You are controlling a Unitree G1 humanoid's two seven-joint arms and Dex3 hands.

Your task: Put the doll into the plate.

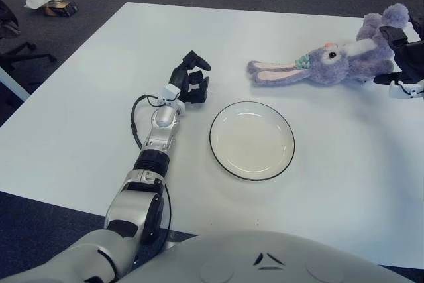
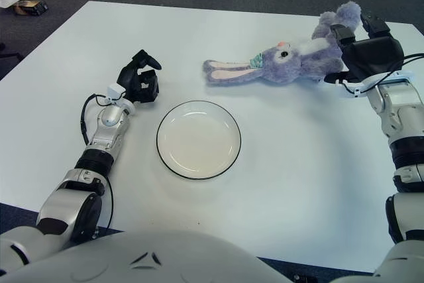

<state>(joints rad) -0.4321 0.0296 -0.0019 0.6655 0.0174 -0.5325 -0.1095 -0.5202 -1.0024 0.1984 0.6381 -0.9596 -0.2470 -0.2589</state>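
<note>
A purple plush rabbit doll (image 1: 331,61) lies on its side at the far right of the white table (image 1: 99,117), its long ears pointing left. My right hand (image 2: 358,44) is at the doll's body end with its fingers spread against the fur, not closed around it. A white plate (image 1: 252,140) with a dark rim sits bare near the table's middle, in front of the doll's ears. My left hand (image 1: 191,79) shows just left of the plate, fingers curled and holding nothing.
The table's right edge runs close behind my right hand. On the dark carpet to the far left are an office chair base (image 1: 13,48) and some litter (image 1: 50,4). A black cable (image 1: 134,120) loops beside my left wrist.
</note>
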